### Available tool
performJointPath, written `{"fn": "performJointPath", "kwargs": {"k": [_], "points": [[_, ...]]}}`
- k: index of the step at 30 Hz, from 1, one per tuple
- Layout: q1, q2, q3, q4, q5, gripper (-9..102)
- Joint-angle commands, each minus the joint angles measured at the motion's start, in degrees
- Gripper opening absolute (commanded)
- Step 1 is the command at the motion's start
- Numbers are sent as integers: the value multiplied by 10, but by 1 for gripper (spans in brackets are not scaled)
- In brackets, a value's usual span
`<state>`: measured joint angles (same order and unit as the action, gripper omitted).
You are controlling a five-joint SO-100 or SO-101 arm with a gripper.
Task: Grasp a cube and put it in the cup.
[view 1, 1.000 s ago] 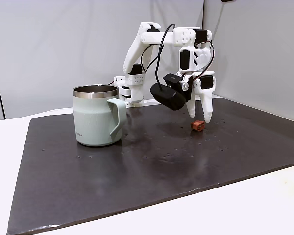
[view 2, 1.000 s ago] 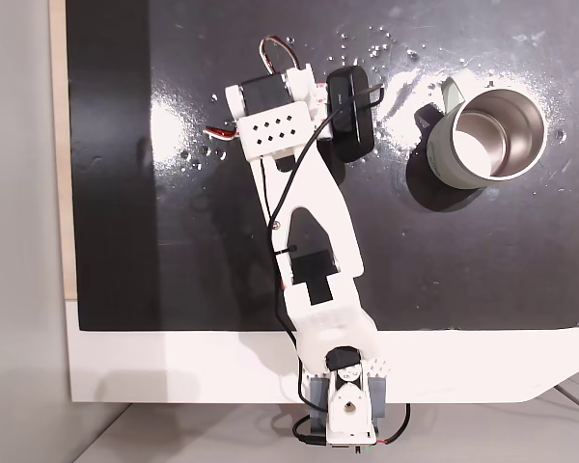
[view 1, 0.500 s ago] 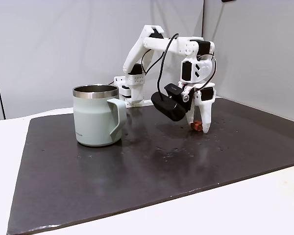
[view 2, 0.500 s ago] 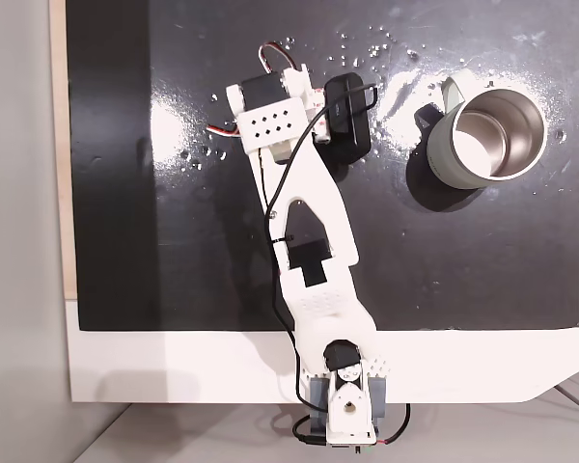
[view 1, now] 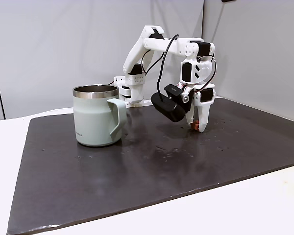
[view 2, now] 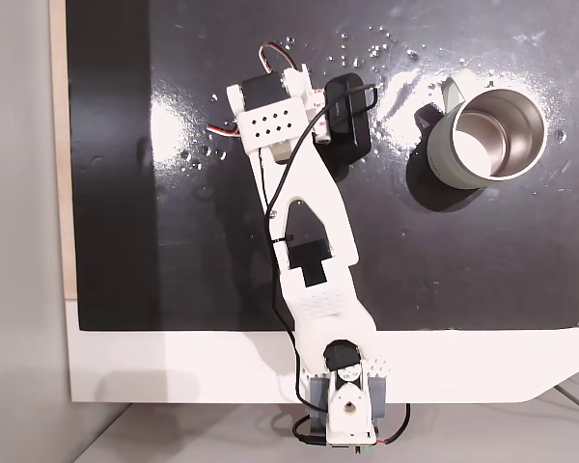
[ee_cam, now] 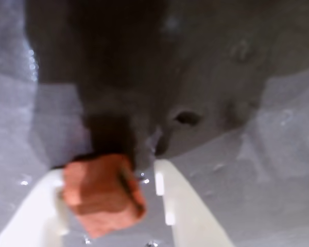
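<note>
Down on the dark slate-grey mat [view 1: 137, 166], the white two-finger gripper [view 1: 198, 128] has its tips planted and straddles the tiny terracotta cube [ee_cam: 103, 193] with its white fingers [ee_cam: 183, 206], the block hard against the left one in the wrist view. The pale sage-green steel-rimmed mug [view 1: 96, 115] stands upright well apart, out at nine o'clock from the cube in a fixed view.

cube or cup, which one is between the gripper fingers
The cube: the small reddish-brown block sits between the white gripper fingers, while the green cup stands apart on the mat.
</note>
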<state>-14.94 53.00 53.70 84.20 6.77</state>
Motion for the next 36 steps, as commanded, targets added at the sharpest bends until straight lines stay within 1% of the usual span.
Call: {"fn": "performJointPath", "kwargs": {"k": [1, 4, 7, 15, 21, 28, 36], "points": [[1, 10, -36, 0, 1, 10], [2, 11, -36, 1, 1, 4], [2, 11, -36, 1, 2, 2], [2, 18, -36, 3, 5, 2], [2, 66, -42, 14, 7, 2], [4, 114, -107, 64, 6, 2], [8, 132, -251, 155, 7, 2]]}}
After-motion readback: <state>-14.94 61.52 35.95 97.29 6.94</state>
